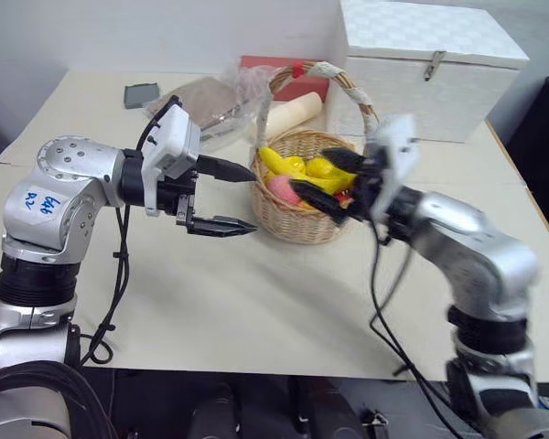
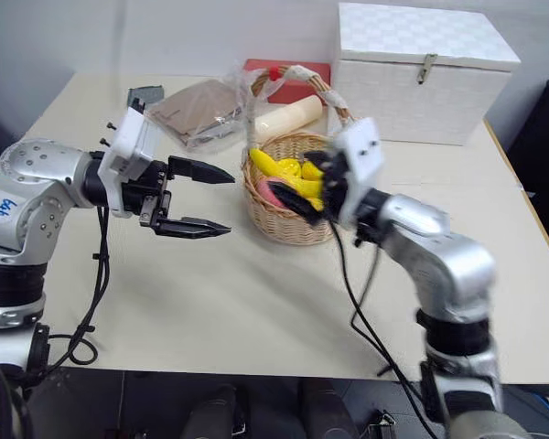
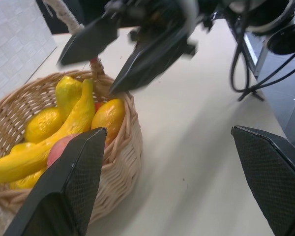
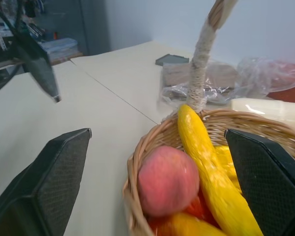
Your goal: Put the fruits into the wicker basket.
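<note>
Toward the left side of the worktop (image 1: 256, 302), the left claw (image 1: 231, 198) hangs above the surface with its two black fingers spread wide and nothing between them, pointing toward the wicker basket (image 1: 297, 215) and stopping just short of its rim. Behind it, near the far left edge, lies a small grey flat object (image 1: 141, 93), and further right a crumpled clear plastic bag (image 1: 210, 105) holding something brown.

Near the middle of the worktop, toward the far edge, stands the wicker basket with its tall cloth-wrapped handle (image 1: 325, 75) arching over it. Inside lie the fruits: a long yellow banana (image 4: 206, 167), a pinkish-red peach (image 4: 168, 181), a yellow lemon (image 3: 43, 125) and an orange-yellow fruit (image 3: 108, 117). Just behind the basket lies a cream roll (image 1: 297, 113), with a red flat object (image 1: 279, 73) beyond it.

At the basket's right rim the right claw (image 1: 328, 179) is held over the fruits, fingers wide apart and empty.

At the far right corner sits a white lidded box (image 1: 430, 69) with a metal latch.
</note>
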